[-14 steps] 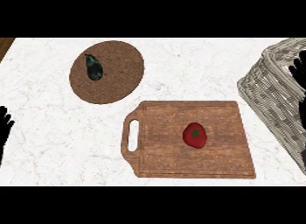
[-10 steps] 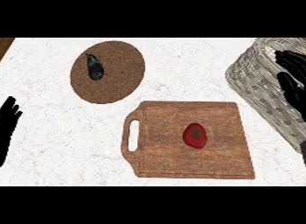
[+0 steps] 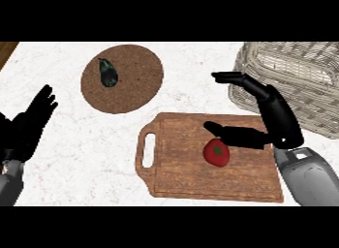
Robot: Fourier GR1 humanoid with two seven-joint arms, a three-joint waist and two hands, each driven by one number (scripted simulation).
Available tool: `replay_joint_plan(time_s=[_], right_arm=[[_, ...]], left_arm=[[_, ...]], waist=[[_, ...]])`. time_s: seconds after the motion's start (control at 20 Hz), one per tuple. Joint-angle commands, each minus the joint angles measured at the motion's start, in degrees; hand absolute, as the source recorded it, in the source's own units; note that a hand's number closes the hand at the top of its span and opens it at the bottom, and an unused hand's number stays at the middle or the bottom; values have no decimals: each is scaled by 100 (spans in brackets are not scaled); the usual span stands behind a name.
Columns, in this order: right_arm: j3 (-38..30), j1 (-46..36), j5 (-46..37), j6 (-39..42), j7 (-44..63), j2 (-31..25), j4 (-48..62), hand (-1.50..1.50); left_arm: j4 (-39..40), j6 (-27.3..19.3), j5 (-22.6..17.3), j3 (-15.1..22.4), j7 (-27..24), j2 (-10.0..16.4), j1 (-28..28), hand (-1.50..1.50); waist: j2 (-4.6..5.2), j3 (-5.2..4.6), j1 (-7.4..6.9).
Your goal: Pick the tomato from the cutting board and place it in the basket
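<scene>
A red tomato (image 3: 217,151) lies on the wooden cutting board (image 3: 183,174), right of its middle. My right hand (image 3: 272,116) hovers over the board's right part, open, with the thumb stretched out just above the tomato and the fingers pointing left toward the mat. The wicker basket (image 3: 301,80) stands at the upper right, its near wall just behind that hand. My left hand (image 3: 25,126) rests open at the left edge, fingers up, away from the board.
A round brown cork mat (image 3: 133,89) lies at the upper left with a dark green eggplant (image 3: 108,72) on it. White marble counter (image 3: 86,164) shows between the mat, the board and my left hand. A wooden strip runs along the top left corner.
My right hand has come in from the right edge, past the basket's front, to just above the tomato. The left hand has risen further into view. The tomato has not moved.
</scene>
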State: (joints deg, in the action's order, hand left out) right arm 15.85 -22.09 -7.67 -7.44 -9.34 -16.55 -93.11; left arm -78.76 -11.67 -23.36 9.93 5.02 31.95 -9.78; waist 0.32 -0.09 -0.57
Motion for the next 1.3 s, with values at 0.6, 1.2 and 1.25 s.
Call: replay_joint_plan(time_s=[0.6,1.2,1.25], right_arm=[[983,-2209,-2711,1258,5615,-61,28,-150],[-278,-3457,-43,4202,8247,-331,-507,-150],[-455,-3259,189,4250,8063,-559,-501,-150]], left_arm=[[340,0,116,-100,211,-126,-229,0],[281,300,14,-267,259,0,-190,0],[219,118,87,-201,405,-122,-326,0]], waist=[[-176,-43,321],[-153,-7,244],[-120,3,253]])
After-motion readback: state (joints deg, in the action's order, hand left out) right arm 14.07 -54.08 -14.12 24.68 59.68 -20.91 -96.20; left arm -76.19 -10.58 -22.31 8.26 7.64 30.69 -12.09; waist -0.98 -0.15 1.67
